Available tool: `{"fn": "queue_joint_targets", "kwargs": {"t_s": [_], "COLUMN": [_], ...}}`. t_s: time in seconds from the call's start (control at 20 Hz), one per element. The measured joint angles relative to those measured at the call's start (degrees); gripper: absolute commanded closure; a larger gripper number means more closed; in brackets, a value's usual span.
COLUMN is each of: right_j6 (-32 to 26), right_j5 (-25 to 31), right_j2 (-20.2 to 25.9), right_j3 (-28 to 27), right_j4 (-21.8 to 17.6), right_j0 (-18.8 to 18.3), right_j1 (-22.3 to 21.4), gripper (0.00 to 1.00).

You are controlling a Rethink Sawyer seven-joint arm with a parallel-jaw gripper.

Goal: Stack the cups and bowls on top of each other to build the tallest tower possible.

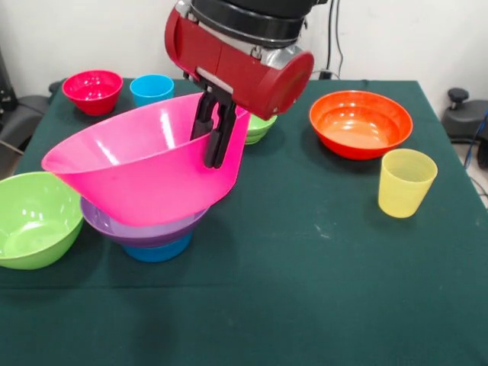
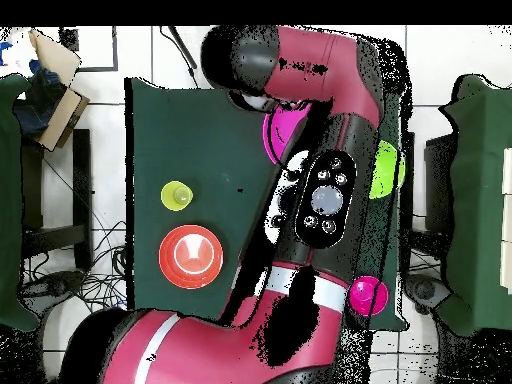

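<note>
Gripper (image 1: 214, 141) clamps right rim of pink bowl (image 1: 130, 171); bowl tilts down to the left, held above purple bowl (image 1: 141, 229), blue bowl (image 1: 158, 250) beneath.

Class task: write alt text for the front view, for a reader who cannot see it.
A red robot arm's gripper pinches the rim of a tilted big pink bowl, which hangs above a purple bowl and a blue bowl. Loose bowls and cups lie around on the green tablecloth.
</note>
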Motion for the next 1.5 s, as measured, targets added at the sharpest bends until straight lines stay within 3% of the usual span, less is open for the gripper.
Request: {"fn": "queue_joint_targets", "kwargs": {"t_s": [0.5, 1.05, 1.5], "right_j6": [0.0, 0.0, 0.0], "right_j5": [4.14, 4.29, 3.23], "right_j2": [0.0, 0.0, 0.01], "right_j3": [-0.01, 0.05, 0.59], "right_j4": [-0.07, -0.14, -3.73], "right_j0": [0.0, 0.01, 0.01], "right_j1": [1.1, 2.16, 4.36], "gripper": [1.0, 1.0, 1.0]}}
